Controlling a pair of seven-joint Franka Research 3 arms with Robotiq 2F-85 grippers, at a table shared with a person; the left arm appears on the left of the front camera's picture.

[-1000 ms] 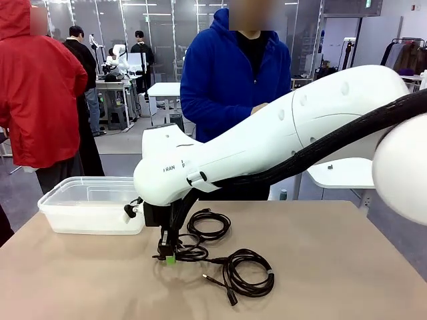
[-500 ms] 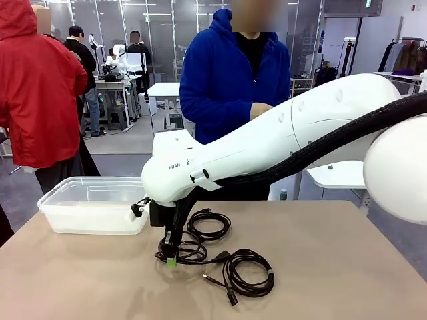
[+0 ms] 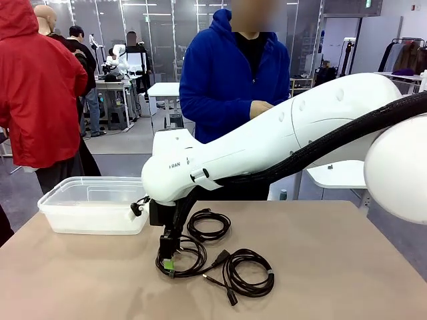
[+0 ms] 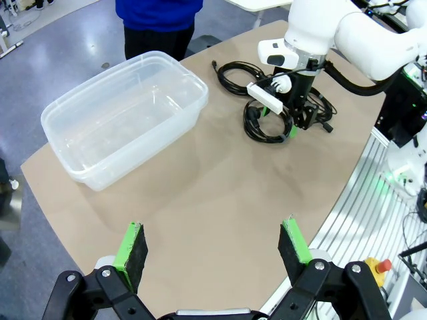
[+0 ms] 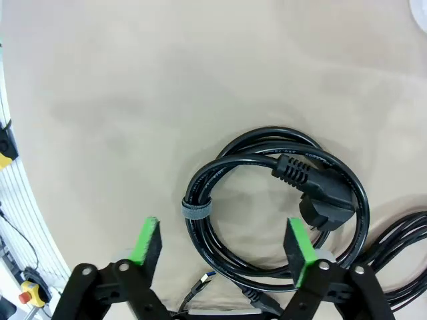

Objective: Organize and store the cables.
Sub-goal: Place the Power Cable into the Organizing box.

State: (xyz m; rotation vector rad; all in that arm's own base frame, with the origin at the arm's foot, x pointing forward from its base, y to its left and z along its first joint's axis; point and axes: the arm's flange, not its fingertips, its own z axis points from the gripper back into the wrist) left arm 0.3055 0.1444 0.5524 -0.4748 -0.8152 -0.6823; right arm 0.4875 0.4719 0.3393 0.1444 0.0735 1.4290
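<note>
the three cables are lying coiled on the tan bench, close together near its middle and to the right of a clear plastic bin that is sitting near the bench's far left edge. in the front view the right arm is reaching across from the right, and the right gripper is pointing straight down over the middle coil, its green pads hanging low above that loop or just touching it; which of the two cannot be told. the right wrist view is showing this gripper's fingers spread wide and pinching nothing, with the coil lying flat on the bench beyond them, a grey velcro strap binding its left side and a chunky black plug resting inside the loop on the right. the far coil is lying just behind the gripper, toward the person in a blue hooded top who is standing at the far side of the bench, and the third coil is lying to the right, nearer the robot, with its thin plug ends trailing out to the left. the left gripper is hanging spread wide and holding nothing above bare bench, well apart from the cables and the bin.
</note>
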